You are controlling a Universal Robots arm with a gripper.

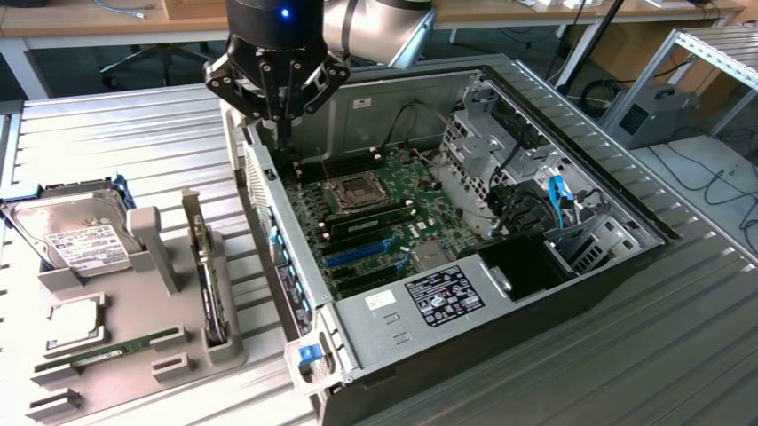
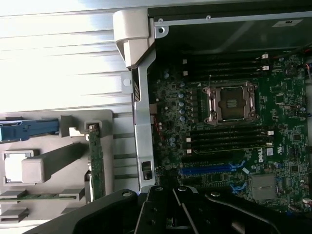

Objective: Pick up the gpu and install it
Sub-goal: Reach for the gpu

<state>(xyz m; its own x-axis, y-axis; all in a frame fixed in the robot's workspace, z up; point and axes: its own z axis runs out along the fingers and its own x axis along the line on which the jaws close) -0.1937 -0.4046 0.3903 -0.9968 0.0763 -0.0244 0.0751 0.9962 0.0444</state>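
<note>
Standing on its long edge in a slot of the grey holder point(image 1: 130, 377) at the front of the ribbed metal surface point(image 1: 119, 133), the gpu point(image 1: 213, 302) waits untouched. Its long axis runs from near to far, roughly parallel to the side wall of the open computer case point(image 1: 266, 222) just to the exterior view's right of it. The holder also carries a green RAM stick point(image 1: 113, 348) standing on its long edge, a square processor chip point(image 1: 74, 324) and, farther back, a silver hard drive point(image 1: 77, 235) in a blue bracket. Inside the case lies the motherboard point(image 1: 397, 222) with its bare processor socket point(image 1: 355, 191) and blue expansion slots point(image 1: 361, 253), which appear to hold no card. Beyond, over the case's far corner, hangs the gripper point(image 1: 284, 129), fingers pressed together on nothing. From it the gpu lies toward the camera and to the exterior view's left, across the case wall and well apart.
</note>
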